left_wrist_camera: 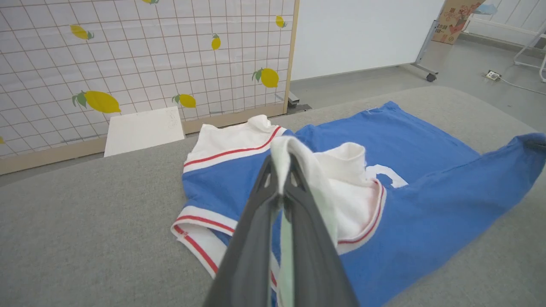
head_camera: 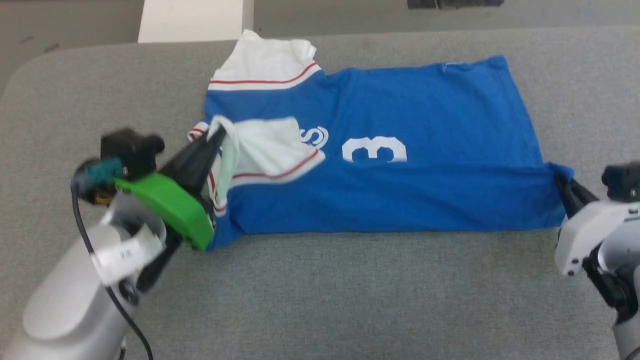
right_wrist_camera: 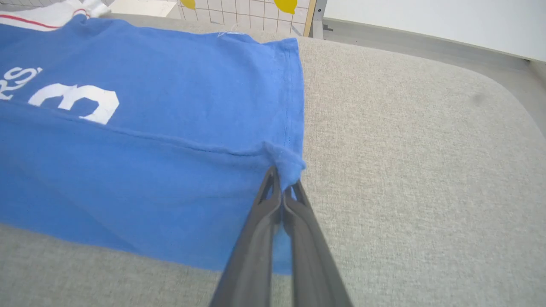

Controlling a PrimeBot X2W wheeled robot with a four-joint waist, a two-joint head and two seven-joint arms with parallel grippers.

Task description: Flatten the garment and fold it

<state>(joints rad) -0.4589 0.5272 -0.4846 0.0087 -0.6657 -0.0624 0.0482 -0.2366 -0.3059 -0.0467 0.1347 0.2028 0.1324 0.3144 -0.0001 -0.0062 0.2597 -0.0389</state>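
Matt cloth jersey (head_camera: 425, 110), coarse woven fabric on the bench (head_camera: 350, 300), matt black plastic left claw (head_camera: 217, 135), smooth green plastic guard (head_camera: 167, 202)

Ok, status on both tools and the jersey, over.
Left tool shut on white edge of jersey. Right tool shut on blue hem corner. Jersey stretched between them on grey pad. White board beyond far edge, clear of jersey.

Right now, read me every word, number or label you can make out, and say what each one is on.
"3": white number on the blue garment.
"RS": white letters beside it on the garment; the rest of the word is covered.
Print on the cardboard box: too blurred to read.
White label on the left forearm: too small to read.
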